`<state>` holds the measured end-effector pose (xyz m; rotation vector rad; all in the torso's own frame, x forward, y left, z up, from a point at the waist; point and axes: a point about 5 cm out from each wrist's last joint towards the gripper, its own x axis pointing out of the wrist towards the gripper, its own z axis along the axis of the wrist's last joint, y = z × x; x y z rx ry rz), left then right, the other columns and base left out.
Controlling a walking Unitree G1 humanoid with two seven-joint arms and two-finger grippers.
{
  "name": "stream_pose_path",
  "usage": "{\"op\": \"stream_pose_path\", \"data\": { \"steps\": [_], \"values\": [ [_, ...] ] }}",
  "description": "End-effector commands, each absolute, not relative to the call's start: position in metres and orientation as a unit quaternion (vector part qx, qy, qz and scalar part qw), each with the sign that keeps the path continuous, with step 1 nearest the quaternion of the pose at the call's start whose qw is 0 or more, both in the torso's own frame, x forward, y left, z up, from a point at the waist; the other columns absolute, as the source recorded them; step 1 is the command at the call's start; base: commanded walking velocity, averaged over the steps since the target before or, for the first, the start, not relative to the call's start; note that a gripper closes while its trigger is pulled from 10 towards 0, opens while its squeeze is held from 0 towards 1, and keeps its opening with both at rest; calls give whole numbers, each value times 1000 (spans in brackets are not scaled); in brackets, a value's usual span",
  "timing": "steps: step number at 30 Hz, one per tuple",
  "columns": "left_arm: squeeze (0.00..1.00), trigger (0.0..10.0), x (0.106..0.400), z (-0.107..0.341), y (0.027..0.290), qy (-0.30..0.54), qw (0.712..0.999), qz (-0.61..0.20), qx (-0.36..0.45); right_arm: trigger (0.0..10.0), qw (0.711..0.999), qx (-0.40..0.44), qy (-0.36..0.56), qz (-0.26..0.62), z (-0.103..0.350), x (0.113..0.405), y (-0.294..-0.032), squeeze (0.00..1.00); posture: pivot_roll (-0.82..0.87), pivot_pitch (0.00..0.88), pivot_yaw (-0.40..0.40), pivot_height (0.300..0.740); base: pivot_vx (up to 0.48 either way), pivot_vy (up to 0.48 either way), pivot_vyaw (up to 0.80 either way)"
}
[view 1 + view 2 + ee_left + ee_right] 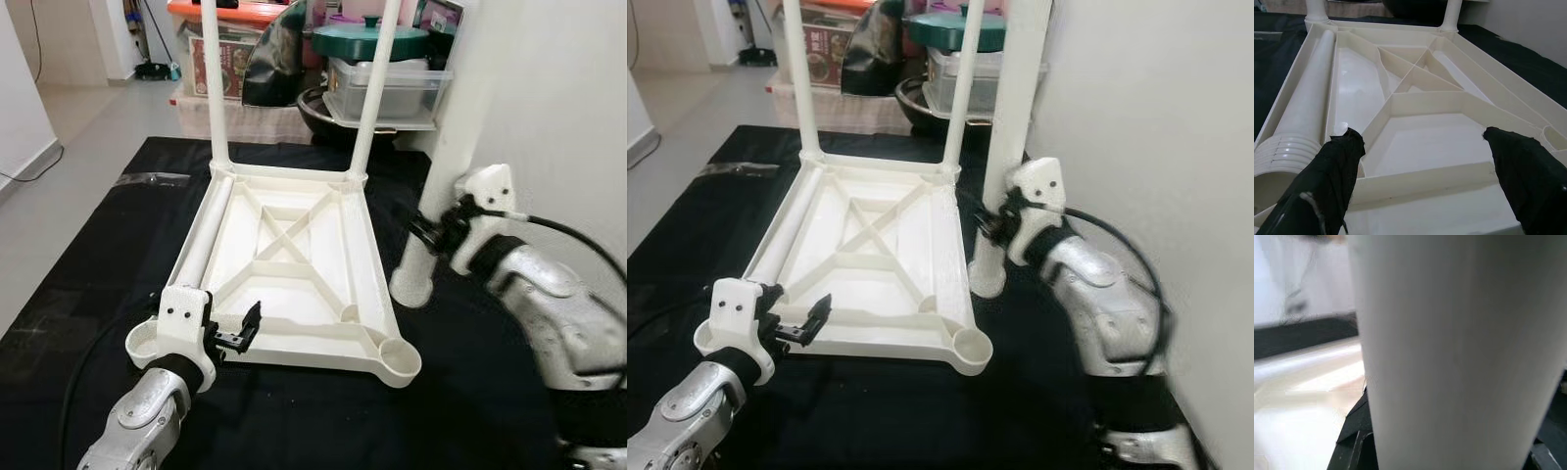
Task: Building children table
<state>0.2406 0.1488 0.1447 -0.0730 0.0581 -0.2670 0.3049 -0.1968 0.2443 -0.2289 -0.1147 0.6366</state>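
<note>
Black mat (88, 294): covers the table under all the work. Left gripper (238, 331): low at the near left, fingers (1334, 171) spread wide, holding nothing, poised at the near edge of the tabletop. Tabletop (284, 255): white plastic, lying upside down on the mat, ribbed underside up with a cross brace in the middle; open round sockets at its two near corners. Loose leg (206, 230): white tube lying inside the tabletop along its left wall, ribbed end toward the robot, just beside the left gripper. Two fitted legs (214, 83): upright in the far corner sockets. Clear plastic wrap (152, 179): flat on the mat, left of the far corner. Fourth leg (1014, 147): held upright above the mat just right of the tabletop, apart from the near right socket, close to the white wall (568, 117). Right gripper (991, 223): against this leg partway up, fingers set on either side of it and clamped on; the leg blocks most of the right wrist view. Clutter beyond the mat: cardboard box (220, 59), dark bag (274, 59), green lidded pot (370, 39) on a clear plastic bin (387, 88).
</note>
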Motion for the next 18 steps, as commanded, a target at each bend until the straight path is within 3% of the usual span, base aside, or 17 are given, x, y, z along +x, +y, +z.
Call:
{"op": "stream_pose_path", "data": {
  "steps": [1, 7, 10, 18],
  "values": [
    [0, 10000, 242, 143, 153, 31, 991, -126, -23, 0, 919, -124, -32, 372, 235, 292, -189, 0, 58, 0, -91, 740, 0, 0, 0],
    [0, 10000, 243, 142, 154, 31, 991, -125, -22, 0, 913, -123, -29, 388, 233, 287, -185, 0, 58, 0, -87, 740, 0, 0, 0],
    [0, 10000, 245, 142, 157, 31, 992, -123, -19, 0, 907, -104, -38, 407, 232, 277, -170, 0, 53, 0, -80, 740, 0, 0, 0],
    [0, 10000, 248, 141, 158, 32, 992, -122, -19, 0, 920, -68, -51, 384, 226, 269, -159, 0, 47, 0, -74, 740, 0, 0, 0]
  ]
}}
